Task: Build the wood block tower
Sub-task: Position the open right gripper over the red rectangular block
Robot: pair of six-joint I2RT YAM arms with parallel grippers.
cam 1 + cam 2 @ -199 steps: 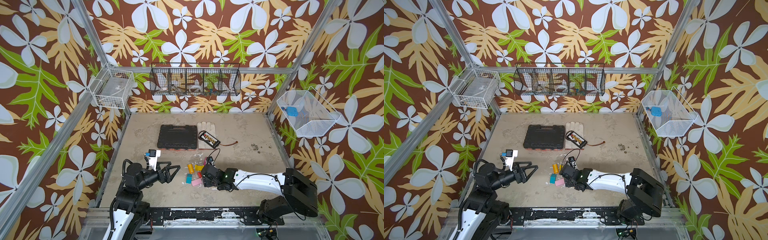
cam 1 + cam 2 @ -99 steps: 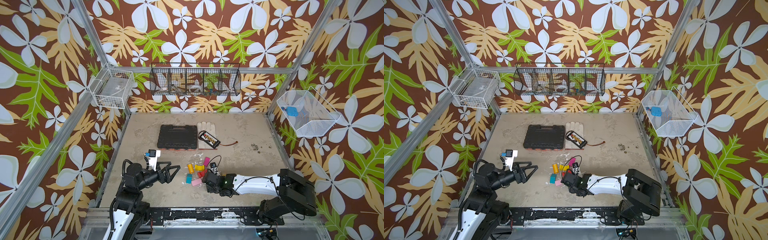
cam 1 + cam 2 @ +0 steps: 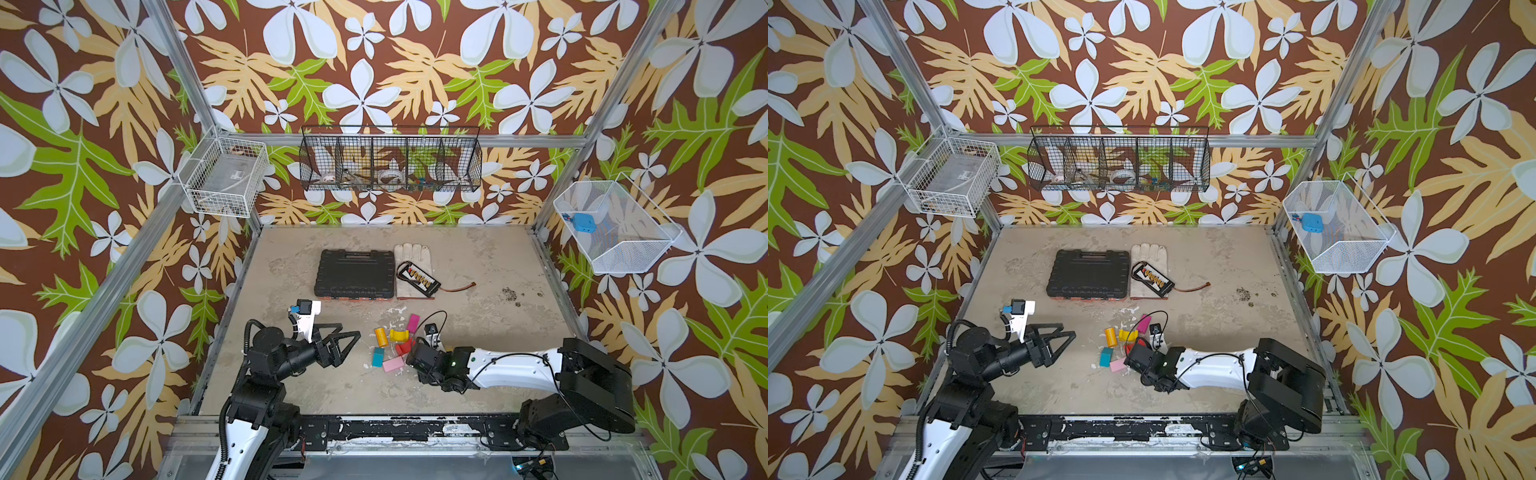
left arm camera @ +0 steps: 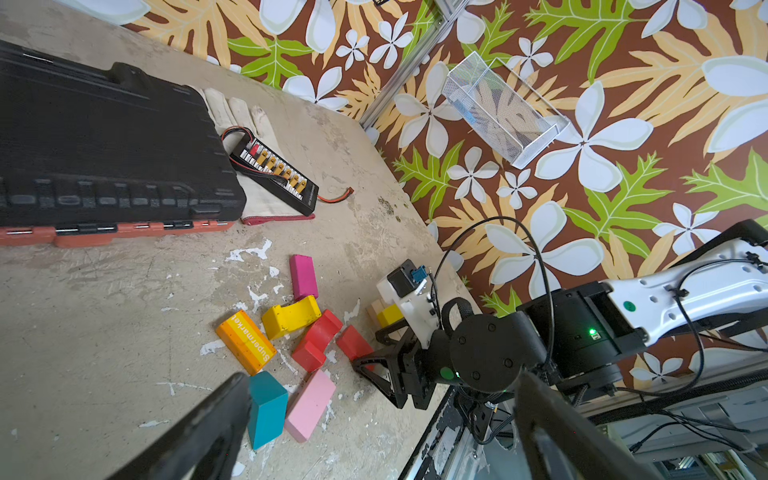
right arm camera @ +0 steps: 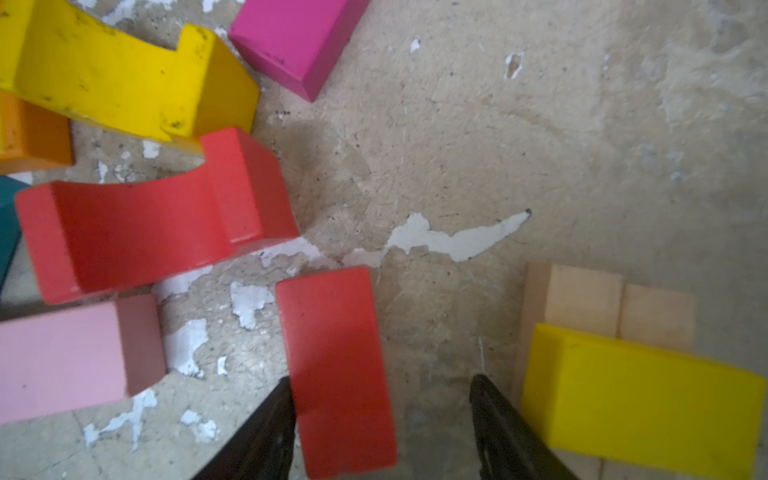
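Our right gripper (image 5: 382,380) straddles the red brick (image 5: 336,370), jaws part open. One finger touches it and the other stands clear, so nothing is held. We judge it should centre before closing, keeping off the yellow brick (image 5: 640,399) lying on tan blocks (image 5: 582,299) just beside. The left gripper (image 3: 347,347) hangs wide open and empty; other blocks lie loose on the table (image 3: 478,270).

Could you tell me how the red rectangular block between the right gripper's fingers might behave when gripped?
The red rectangular block looks like rigid wood, unlikely to deform. Its smooth paint might slip. Lying flat with square edges, it probably won't roll.
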